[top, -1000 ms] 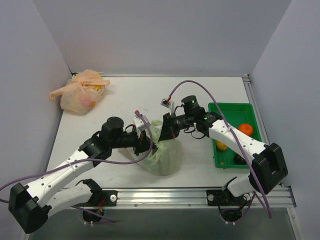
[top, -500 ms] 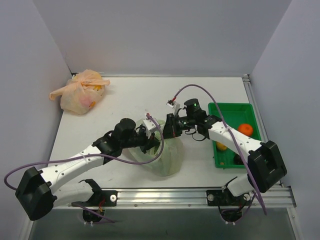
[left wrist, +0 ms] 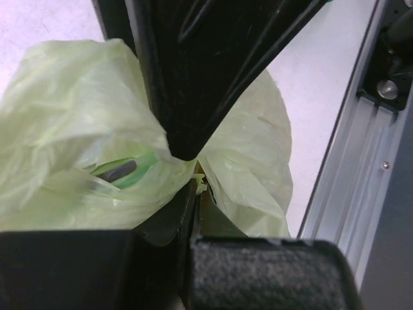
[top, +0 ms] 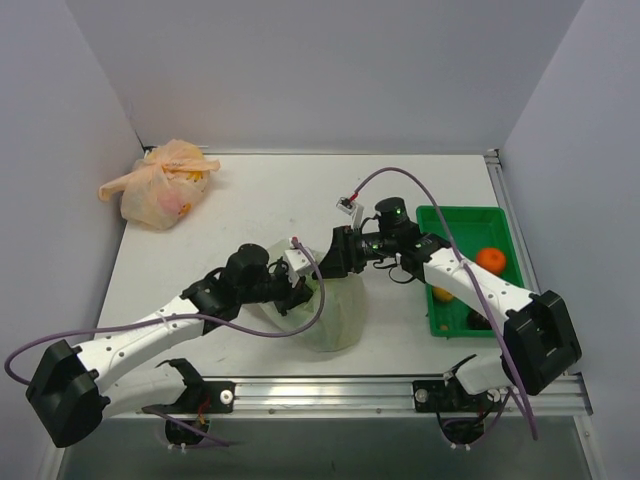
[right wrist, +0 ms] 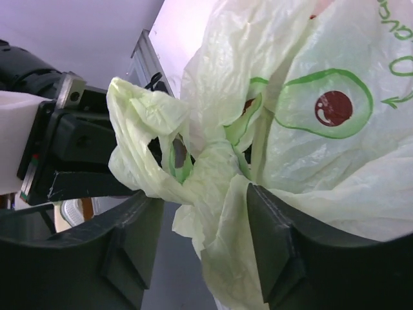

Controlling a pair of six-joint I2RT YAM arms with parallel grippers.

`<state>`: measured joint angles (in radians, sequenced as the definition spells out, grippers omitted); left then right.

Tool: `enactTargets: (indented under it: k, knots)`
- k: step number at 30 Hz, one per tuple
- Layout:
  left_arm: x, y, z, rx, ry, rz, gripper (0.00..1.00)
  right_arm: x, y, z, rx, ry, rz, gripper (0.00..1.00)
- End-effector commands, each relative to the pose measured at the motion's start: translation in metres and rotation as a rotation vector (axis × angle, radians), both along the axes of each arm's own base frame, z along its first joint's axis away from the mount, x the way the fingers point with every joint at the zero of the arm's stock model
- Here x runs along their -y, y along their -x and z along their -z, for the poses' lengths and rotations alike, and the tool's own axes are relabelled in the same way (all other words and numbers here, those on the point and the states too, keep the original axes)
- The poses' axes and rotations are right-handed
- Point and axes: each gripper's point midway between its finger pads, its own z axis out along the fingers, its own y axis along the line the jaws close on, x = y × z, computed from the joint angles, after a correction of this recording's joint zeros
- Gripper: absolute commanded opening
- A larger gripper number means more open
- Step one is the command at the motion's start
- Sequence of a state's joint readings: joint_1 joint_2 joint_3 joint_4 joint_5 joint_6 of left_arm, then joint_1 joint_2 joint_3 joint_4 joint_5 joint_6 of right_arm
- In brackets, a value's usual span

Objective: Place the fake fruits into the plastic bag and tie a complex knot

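The pale green plastic bag (top: 335, 308) stands at the table's front middle, its top gathered between both grippers. My left gripper (top: 300, 283) is shut on a twisted bit of the bag's upper plastic (left wrist: 77, 97), pinched at the jaw tips (left wrist: 195, 187). My right gripper (top: 336, 258) is open at the bag's top; a bunched handle strand (right wrist: 213, 174) lies loose between its fingers (right wrist: 132, 242). The printed bag wall (right wrist: 322, 129) fills that view. An orange (top: 490, 259), a yellow fruit (top: 441, 292) and a dark piece (top: 480, 319) lie in the green tray. Fruits inside the bag are hidden.
The green tray (top: 470, 222) sits at the right edge of the table. A knotted peach-orange bag (top: 160, 185) lies at the back left corner. The aluminium rail (top: 330, 385) runs along the near edge, close to the bag.
My right gripper has opened and let go of the bag's handle. The left arm has swung right toward the bag's top, still shut on the plastic.
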<state>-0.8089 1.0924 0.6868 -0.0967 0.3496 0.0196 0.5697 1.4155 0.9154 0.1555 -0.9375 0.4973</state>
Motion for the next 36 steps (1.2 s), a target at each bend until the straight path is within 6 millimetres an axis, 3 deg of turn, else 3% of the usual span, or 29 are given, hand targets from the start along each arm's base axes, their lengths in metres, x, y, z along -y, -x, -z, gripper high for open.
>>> enactTargets:
  k: [1,8,14,17,18,21,26,30,32,36]
  knots:
    - [0.005,0.011,-0.023,0.024,0.079,0.066,0.0,0.0,0.005,-0.037,0.177,-0.062,-0.082,0.57]
    - [0.004,0.009,-0.041,0.028,0.162,0.067,0.0,-0.004,0.009,-0.035,0.326,0.024,-0.123,0.66]
    - [0.002,0.006,-0.051,0.008,0.216,0.072,0.0,-0.003,0.011,-0.017,0.409,0.128,-0.146,0.7]
    - [0.002,0.01,-0.053,-0.011,0.24,0.095,0.0,-0.003,0.0,-0.008,0.432,0.177,-0.114,0.6]
    - [0.003,0.014,-0.053,-0.019,0.244,0.11,0.0,-0.004,-0.005,-0.009,0.435,0.187,-0.098,0.47]
    - [0.002,0.015,-0.052,-0.029,0.243,0.113,0.0,-0.003,-0.021,-0.005,0.418,0.237,-0.018,0.28]
    - [-0.015,0.019,-0.044,-0.066,0.197,0.087,0.0,0.0,-0.035,-0.015,0.373,0.239,0.063,0.18]
    - [-0.024,0.022,-0.026,-0.107,0.137,0.059,0.0,0.005,-0.038,-0.02,0.312,0.215,0.106,0.0]
    - [-0.025,0.015,-0.01,-0.145,0.097,0.009,0.0,0.002,-0.032,-0.023,0.253,0.168,0.111,0.0]
    - [-0.008,0.003,-0.013,-0.15,0.138,0.016,0.0,-0.011,-0.023,-0.04,0.214,0.033,0.092,0.0]
